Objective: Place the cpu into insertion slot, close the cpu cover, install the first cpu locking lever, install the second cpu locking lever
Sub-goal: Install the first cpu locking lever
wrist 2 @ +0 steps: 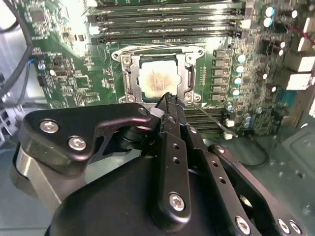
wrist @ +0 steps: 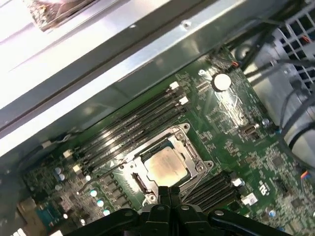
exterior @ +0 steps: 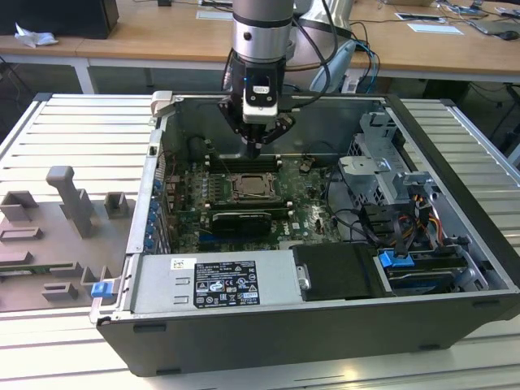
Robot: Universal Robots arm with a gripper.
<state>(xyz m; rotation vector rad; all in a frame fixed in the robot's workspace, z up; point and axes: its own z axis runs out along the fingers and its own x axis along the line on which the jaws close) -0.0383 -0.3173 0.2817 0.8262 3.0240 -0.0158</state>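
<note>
Exterior view, room: I see a ribbed metal bench [exterior: 57, 130] carrying an open computer case [exterior: 244, 341], with wooden desks [exterior: 162, 36] behind.
Exterior view, gripper [exterior: 254, 149]: above the insertion slot [exterior: 254, 188].
Second wrist view, cpu [wrist 2: 156, 80]: pale square seated in the slot, framed by the cpu cover [wrist 2: 187, 78].
First wrist view, fingers [wrist: 163, 195]: pressed together, empty.

I see my silver cylindrical arm [exterior: 262, 32] carrying black cables [exterior: 327, 36] and ending in a matte black hand [wrist 2: 169, 100] studded with silver screws [wrist 2: 177, 201].
</note>
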